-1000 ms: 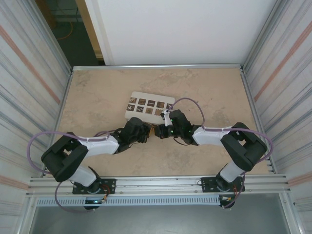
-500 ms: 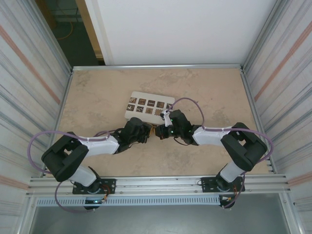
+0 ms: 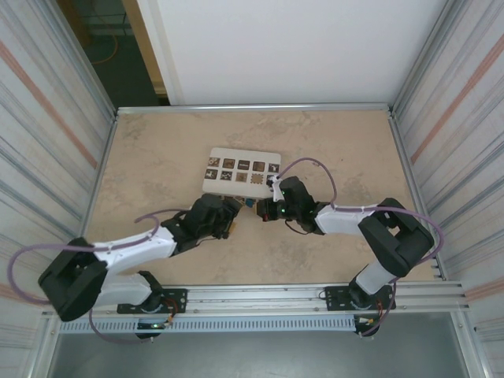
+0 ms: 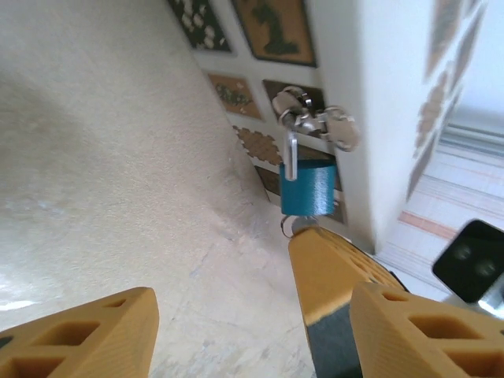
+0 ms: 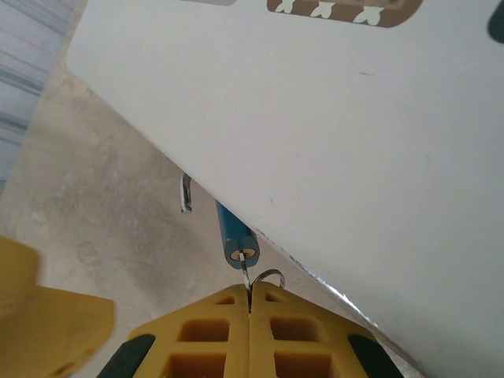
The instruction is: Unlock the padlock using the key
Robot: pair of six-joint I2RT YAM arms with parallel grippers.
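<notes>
From my seat, the beige counter (image 3: 157,150) carries one white box (image 3: 241,171), which lies flat near the middle. Its top is set with two rows of dark patterned tiles. It is shut on every side my cameras reach, so I cannot tell what it holds.

The left arm (image 3: 130,248) lies low and stretched out, running from the near left corner toward the box. The right arm (image 3: 346,220) is folded, with its elbow out to the right and its forearm reaching left. The two meet just in front of the box's near wall.

The left end effector (image 4: 252,303) has its orange fingers (image 4: 87,339) wide apart. It points at the blue padlock (image 4: 308,187) from close by without touching it. The right end effector (image 5: 250,298) has its jaws pressed together, clamped on the thin key (image 5: 246,276).

The padlock sits on the end of that key, just beside the box wall. Its silvery shackle (image 4: 290,157) is on the side away from the right end effector. I cannot tell whether the shackle is free. A small wire ring (image 5: 268,277) hangs at the key, right by the tip of the right end effector.
</notes>
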